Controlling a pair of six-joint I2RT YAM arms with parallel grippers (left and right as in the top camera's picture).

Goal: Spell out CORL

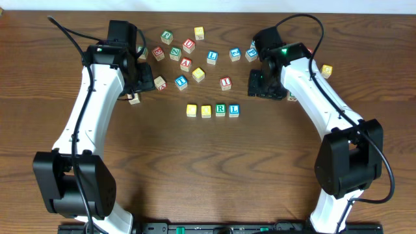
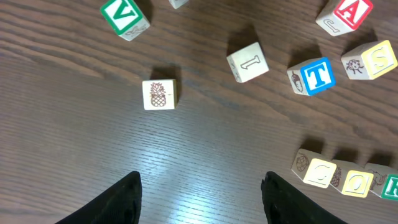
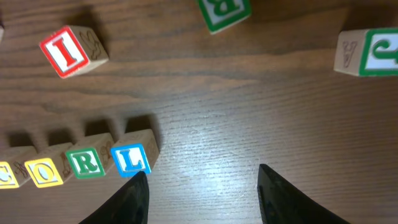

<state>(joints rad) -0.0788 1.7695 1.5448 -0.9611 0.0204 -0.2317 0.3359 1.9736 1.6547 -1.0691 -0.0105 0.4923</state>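
- Your left jaws stand apart with nothing between them. Only bare table [image 2: 199,162] shows in the gap.
- Your right jaws are also parted and hold nothing, with wood grain showing between the two black tips.
- In the right wrist view, the left-hand tip of the right jaws sits just beside the L cube [image 3: 130,158]. You cannot tell from these views whether they touch.
- The L cube has a blue letter and ends a straight row. Next to it is the R cube [image 3: 85,162] in green, then the yellow O cube [image 3: 45,172], then the yellow C cube [image 3: 6,174] at the frame edge.
- From overhead, the row lies mid-table between your two arms and reads C, O, R, L from left to right. The cubes sit close together, but you cannot tell whether their sides meet.
- Beyond the left jaws, a pineapple cube [image 2: 158,94] lies nearest. Further on are a blue T cube [image 2: 316,76] and a green V cube [image 2: 124,15].
- Beyond the right jaws, a red I cube [image 3: 67,53] sits tilted, well apart from the row.
- The remaining loose cubes are scattered along the far side of the table, above the row in the overhead view.
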